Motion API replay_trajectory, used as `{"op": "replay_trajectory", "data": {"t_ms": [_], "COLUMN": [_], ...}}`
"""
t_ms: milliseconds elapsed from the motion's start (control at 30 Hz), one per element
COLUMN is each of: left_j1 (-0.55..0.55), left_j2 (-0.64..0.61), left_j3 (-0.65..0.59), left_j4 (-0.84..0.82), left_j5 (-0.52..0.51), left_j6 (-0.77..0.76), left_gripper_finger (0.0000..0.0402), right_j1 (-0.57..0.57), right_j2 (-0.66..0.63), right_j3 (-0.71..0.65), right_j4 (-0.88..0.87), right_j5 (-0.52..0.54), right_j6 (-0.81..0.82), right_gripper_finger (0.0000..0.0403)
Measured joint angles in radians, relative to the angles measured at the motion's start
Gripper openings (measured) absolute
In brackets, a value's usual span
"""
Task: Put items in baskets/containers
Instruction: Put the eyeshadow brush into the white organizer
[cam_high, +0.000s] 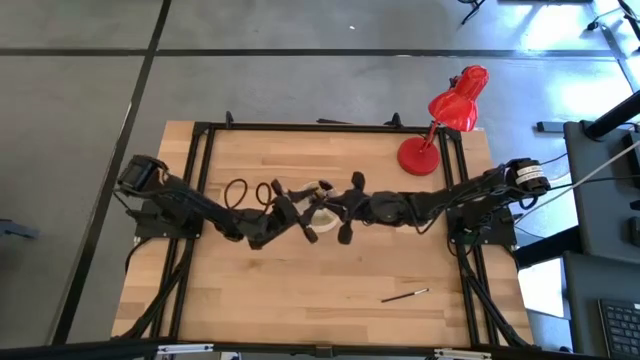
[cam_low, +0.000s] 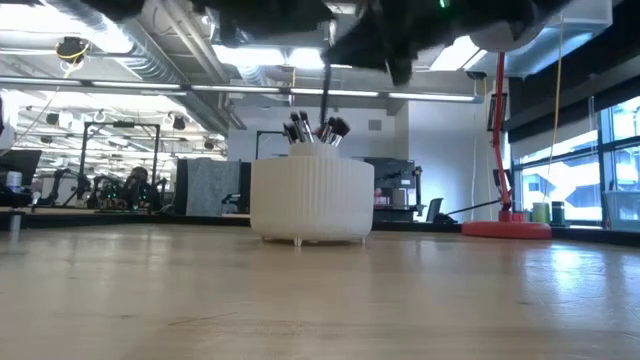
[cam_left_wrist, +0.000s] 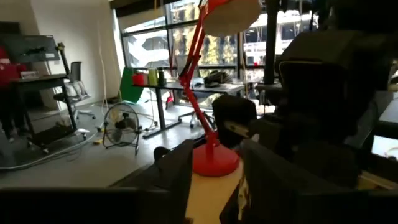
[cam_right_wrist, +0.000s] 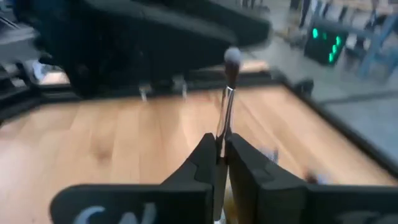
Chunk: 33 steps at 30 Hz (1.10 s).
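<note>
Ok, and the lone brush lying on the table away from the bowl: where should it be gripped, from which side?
Mid-handle of the brush, from straight above, fingers closing across its length: it lies flat and thin, nothing beside it.

a grey concrete floor (cam_high: 300, 85), crossed by dark lines, is seen around the wooden table (cam_high: 300, 280). a red desk lamp (cam_high: 455, 105) is stood at the table's far right corner. across the table, an open hall is shown with exposed ceiling pipes (cam_low: 150, 60), strip lights and distant desks. large windows (cam_left_wrist: 161, 43) are lit by daylight; a floor fan (cam_left_wrist: 122, 124) and an office chair (cam_left_wrist: 76, 78) are placed before them.
</note>
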Motion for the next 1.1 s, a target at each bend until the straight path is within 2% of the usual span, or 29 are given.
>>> {"op": "replay_trajectory", "data": {"t_ms": [167,433,733,900,1000,1100], "left_j1": [-0.041,-0.112,-0.153,-0.172,-0.176,-0.176], "left_j2": [-0.111,-0.15,-0.14,-0.14,-0.14,-0.141], "left_j3": [0.0,0.0,0.0,0.0,0.0,0.0], "left_j4": [-0.151,-0.308,-0.408,-0.425,-0.444,-0.445], "left_j5": [0.009,-0.096,-0.163,-0.22,-0.237,-0.247], "left_j6": [0.004,-0.038,-0.151,-0.146,-0.144,-0.106], "left_gripper_finger": [0.0174,0.0182,0.0182,0.0182,0.0182,0.0182], "right_j1": [-0.007,-0.055,-0.077,-0.077,-0.067,-0.055], "right_j2": [0.0,0.059,0.084,0.043,0.011,-0.036], "right_j3": [0.066,0.028,0.023,0.023,0.028,0.082], "right_j4": [-0.001,0.018,-0.02,-0.042,-0.107,-0.358], "right_j5": [0.0,0.025,0.025,0.024,0.025,0.006], "right_j6": [-0.072,-0.021,0.104,0.127,0.128,0.148], "right_gripper_finger": [0.0026,0.0033,0.0124,0.0146,0.0148,0.0149]}}
